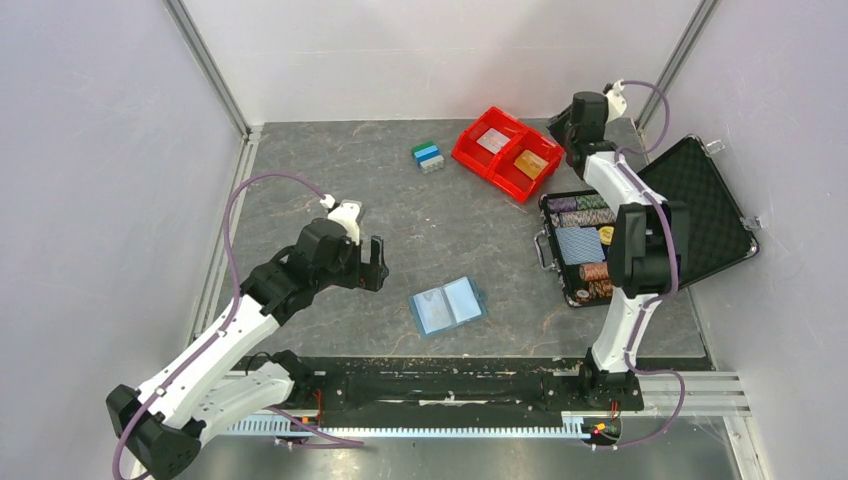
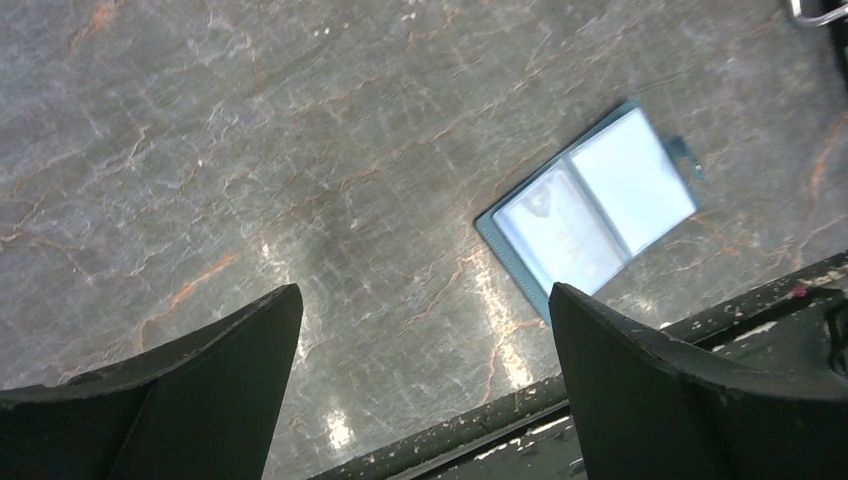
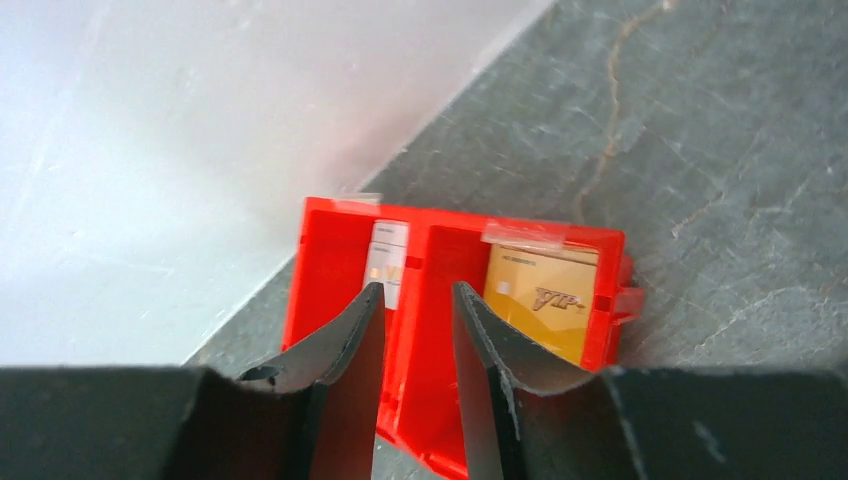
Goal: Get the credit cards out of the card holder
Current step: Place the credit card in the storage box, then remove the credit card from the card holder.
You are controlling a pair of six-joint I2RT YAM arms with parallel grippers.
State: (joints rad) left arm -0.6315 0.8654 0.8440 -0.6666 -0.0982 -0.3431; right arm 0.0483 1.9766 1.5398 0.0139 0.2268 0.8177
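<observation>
R gripper (image 3: pixel 417 292) ajar near orange card (image 3: pixel 540 300) (dark "VIP" mark).

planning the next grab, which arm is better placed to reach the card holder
Left. The left gripper hangs open near the card holder, which shows in its wrist view. The right gripper is far off over the red bin, jaws apart and empty.

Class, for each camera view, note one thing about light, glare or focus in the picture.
Top external: even, soft light, only faint shadows on the table. Left wrist: bright glare patches on the table, and the card holder panels wash out whitish. Right wrist: the wall is overexposed, the red bin is strongly saturated, and the right tool looms dark and soft-edged.
</observation>
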